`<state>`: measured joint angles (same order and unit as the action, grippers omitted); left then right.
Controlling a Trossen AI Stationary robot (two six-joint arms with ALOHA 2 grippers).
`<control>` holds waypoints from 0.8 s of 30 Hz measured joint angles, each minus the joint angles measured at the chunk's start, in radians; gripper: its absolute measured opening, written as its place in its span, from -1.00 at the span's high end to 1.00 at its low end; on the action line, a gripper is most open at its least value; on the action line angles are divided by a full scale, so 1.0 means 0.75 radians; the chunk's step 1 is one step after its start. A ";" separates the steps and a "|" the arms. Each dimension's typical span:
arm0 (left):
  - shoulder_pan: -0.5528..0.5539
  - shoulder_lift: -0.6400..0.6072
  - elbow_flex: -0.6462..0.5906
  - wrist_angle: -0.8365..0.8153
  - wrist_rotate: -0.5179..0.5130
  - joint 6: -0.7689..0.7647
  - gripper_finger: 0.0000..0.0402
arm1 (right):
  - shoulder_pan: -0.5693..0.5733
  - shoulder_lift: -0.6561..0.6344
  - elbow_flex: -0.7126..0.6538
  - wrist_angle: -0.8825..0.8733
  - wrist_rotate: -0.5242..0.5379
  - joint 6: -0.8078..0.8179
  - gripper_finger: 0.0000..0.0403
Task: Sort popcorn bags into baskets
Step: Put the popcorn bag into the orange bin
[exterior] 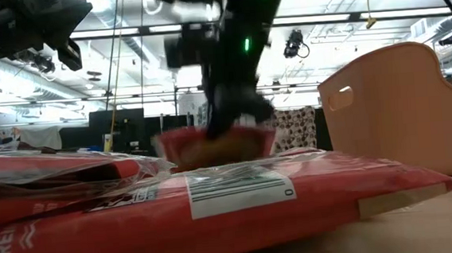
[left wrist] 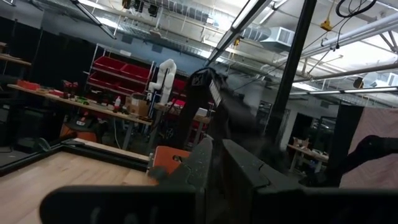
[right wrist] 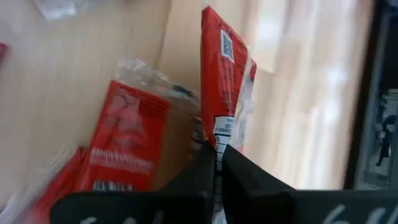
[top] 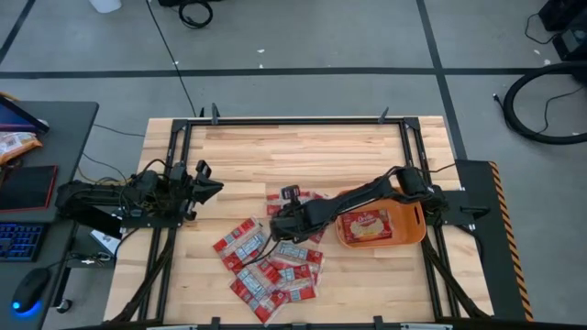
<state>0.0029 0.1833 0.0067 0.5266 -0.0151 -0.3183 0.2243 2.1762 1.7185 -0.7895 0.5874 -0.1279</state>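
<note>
**A:** So how far along is the sorting? From above, the orange tub (top: 410,229) on the right side of the table looks like it has just one packet (top: 365,225) lying flat in it, and it looks paler than the rest.

**B:** Yeah, I'd say barely started. The rest of the popcorn bags (top: 266,266) are in a loose overlapping pile on the wood, just left of the tub, maybe ten or so left to move.

**A:** And the arms?

**B:** Right gripper (top: 286,220) is reaching over the top edge of the pile. Its wrist camera shows the fingers pressed together on the edge of one red bag (right wrist: 227,93), which stands on end between them. Left gripper (top: 209,181) is parked off at the left side, away from the pile; it's closed.

**A:** What do the bags look like?

**B:** Small flat red packets, shiny wrap, white barcode label, clear crinkly ends. Floppy, I'd guess.
</note>
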 joint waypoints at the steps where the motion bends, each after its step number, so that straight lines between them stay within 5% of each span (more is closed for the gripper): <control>1: 0.000 0.000 0.000 0.000 0.000 0.000 0.82 | 0.006 -0.023 0.017 -0.034 -0.002 0.017 0.95; 12: -0.001 0.000 0.000 0.000 0.000 -0.001 0.82 | 0.056 -0.421 0.062 -0.196 -0.386 0.305 0.97; 24: -0.001 0.000 0.000 0.000 0.000 0.000 0.82 | 0.208 -0.744 0.030 -0.554 -0.569 0.622 0.96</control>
<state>0.0025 0.1833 0.0067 0.5266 -0.0151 -0.3186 0.3804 1.6185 1.7412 -1.2049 0.1608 0.3382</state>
